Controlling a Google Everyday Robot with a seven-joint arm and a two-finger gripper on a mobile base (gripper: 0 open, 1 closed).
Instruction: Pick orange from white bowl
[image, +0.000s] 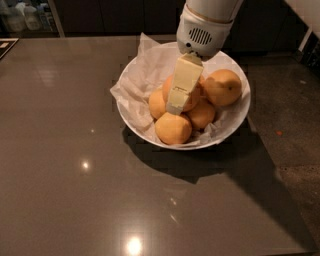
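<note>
The white bowl (244, 108) stands on the dark counter, lined with crumpled white paper (142, 75) and holding several oranges. The orange (196, 98), large and unmarked, lies at the middle of the pile. My gripper (176, 105) reaches down into the bowl from the white wrist above. Its cream-coloured end lies across the front of this orange and hides much of it. The equally large orange with a small dark dot (223, 87) sits to the right. Smaller oranges lie at the front (173, 128) and left (156, 104).
The dark glossy counter (75, 150) runs left and toward the front, with light reflections. A rougher, speckled surface (295, 150) lies to the right. Dark cabinets and some bottles (30, 17) stand along the back.
</note>
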